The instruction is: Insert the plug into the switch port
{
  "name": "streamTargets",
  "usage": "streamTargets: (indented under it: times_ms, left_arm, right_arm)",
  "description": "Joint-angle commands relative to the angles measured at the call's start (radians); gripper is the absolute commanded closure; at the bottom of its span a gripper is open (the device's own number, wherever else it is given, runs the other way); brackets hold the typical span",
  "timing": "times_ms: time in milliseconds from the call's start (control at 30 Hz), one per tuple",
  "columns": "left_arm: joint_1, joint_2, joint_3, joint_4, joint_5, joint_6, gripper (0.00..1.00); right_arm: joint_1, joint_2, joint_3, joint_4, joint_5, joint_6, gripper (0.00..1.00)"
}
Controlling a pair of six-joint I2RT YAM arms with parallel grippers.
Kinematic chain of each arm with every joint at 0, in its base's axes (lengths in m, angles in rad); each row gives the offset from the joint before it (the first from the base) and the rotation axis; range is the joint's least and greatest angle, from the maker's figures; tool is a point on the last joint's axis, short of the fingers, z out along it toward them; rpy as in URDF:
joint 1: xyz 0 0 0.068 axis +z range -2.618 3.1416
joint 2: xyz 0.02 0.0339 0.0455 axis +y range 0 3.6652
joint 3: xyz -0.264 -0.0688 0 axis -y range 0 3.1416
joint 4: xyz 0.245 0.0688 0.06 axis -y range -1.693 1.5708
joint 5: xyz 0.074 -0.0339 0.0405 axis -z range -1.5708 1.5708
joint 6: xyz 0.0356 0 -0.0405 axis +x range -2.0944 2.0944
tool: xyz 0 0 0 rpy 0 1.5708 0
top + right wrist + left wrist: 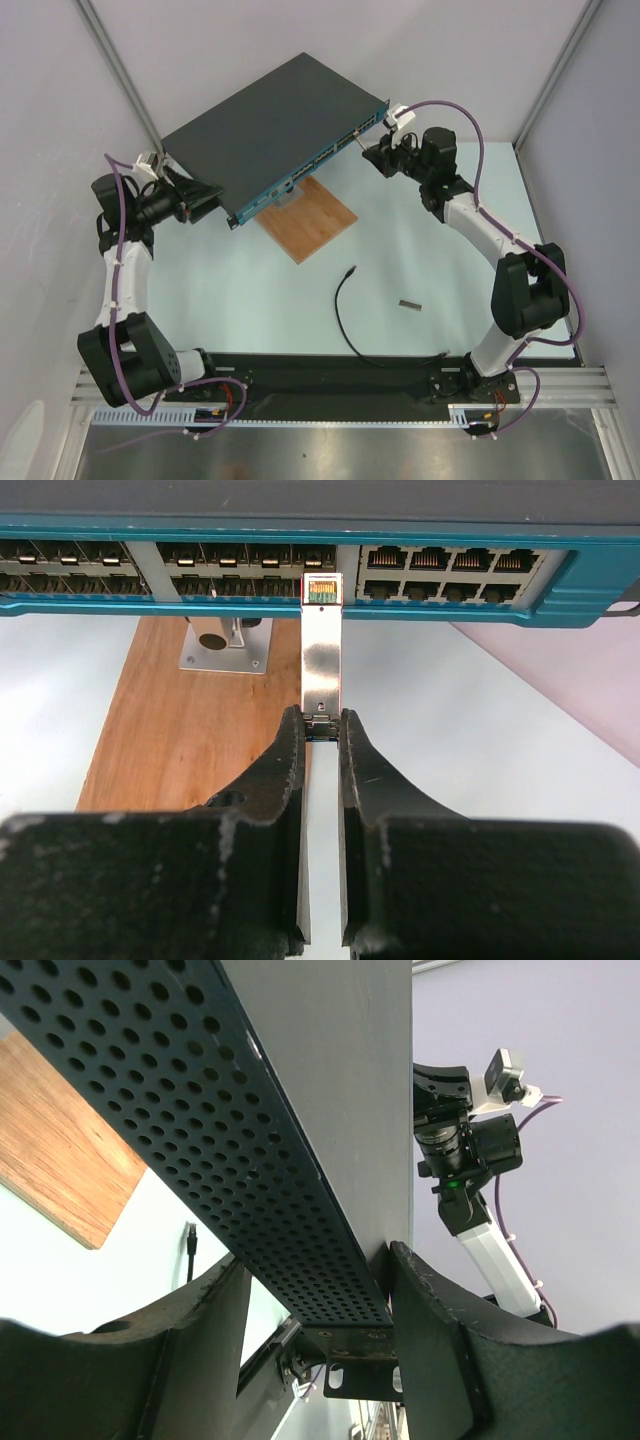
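Left hand (198, 197) clamping the switch (270, 120), right hand (322, 725) pinching a metal piece (322, 660) at the switch port (321, 588), the light, limp-tailed cable (352, 269) is lying before the switch, likely best gripped behind its tip.

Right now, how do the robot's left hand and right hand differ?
The left hand spans wide, across the edge of the switch; the right hand pinches narrow, on a thin silver metal piece. The left hand sits at the switch's left end; the right hand faces its teal port row. Both hold something, the right hand the plug.
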Motion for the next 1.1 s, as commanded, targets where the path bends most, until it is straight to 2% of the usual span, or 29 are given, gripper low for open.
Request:
streamTargets:
  times_ms: [0,1067]
  left_arm:
    - [-0.057,0.040,0.025,0.062,-0.042,0.083,1.00]
    - [-0.056,0.043,0.028,0.059,-0.040,0.086,1.00]
  right_arm:
    - [0.023,0.000,-0.010,0.051,-0.007,-0.024,1.00]
    - [0.015,-0.017,-0.059,0.062,0.014,-0.038,1.00]
